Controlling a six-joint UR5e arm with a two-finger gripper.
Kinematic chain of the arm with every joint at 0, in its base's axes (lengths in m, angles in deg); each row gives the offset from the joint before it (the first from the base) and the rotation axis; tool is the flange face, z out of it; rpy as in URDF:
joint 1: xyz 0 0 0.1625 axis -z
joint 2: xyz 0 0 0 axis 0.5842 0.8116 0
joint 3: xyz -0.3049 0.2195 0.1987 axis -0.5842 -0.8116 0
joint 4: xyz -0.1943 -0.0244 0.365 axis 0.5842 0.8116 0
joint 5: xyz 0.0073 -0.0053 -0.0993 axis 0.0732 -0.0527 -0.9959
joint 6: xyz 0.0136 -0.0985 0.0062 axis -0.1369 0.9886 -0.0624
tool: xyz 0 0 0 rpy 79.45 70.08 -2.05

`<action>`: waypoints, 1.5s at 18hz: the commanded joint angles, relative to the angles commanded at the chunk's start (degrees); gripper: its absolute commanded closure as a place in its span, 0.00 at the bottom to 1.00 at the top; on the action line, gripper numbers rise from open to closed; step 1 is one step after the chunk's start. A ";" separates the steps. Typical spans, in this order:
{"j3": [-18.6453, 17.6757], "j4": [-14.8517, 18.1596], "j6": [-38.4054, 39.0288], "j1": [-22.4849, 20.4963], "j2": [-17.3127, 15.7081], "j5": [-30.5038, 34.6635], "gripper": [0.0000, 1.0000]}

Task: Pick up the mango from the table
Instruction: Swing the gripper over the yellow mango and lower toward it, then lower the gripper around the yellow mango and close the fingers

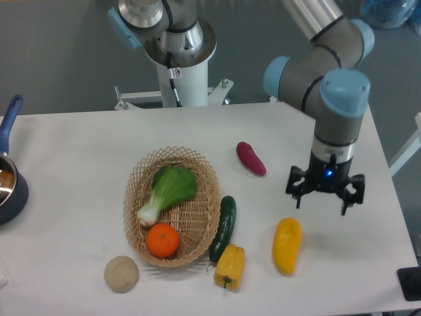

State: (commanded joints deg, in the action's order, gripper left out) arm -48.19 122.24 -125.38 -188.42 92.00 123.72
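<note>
The mango (pixel 287 245) is a smooth, elongated yellow-orange fruit lying on the white table (pixel 79 158) at the front right. My gripper (pixel 324 199) hangs above the table just behind and to the right of the mango, apart from it. Its black fingers point down and stand spread, with nothing between them.
A wicker basket (pixel 200 164) holds a bok choy (pixel 168 191) and an orange (pixel 162 240). A cucumber (pixel 223 227) and a yellow bell pepper (pixel 229 266) lie left of the mango. A purple sweet potato (pixel 251 158), a beige potato (pixel 122 274) and a dark pot (pixel 10 184) are also on the table.
</note>
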 joint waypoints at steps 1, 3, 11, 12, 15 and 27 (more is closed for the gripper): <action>0.09 -0.09 -0.09 0.09 0.71 0.09 0.00; 0.44 -0.09 -0.17 0.18 0.98 0.18 0.00; 0.26 -2.20 0.27 0.88 3.61 -0.44 0.00; 0.44 -2.29 0.26 0.88 4.22 -0.44 0.00; -0.09 -2.29 0.44 1.32 4.58 -0.44 0.00; -0.88 -2.55 0.27 1.41 5.98 -0.35 0.00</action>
State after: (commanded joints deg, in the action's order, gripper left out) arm -49.06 119.69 -125.11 -187.01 97.98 123.37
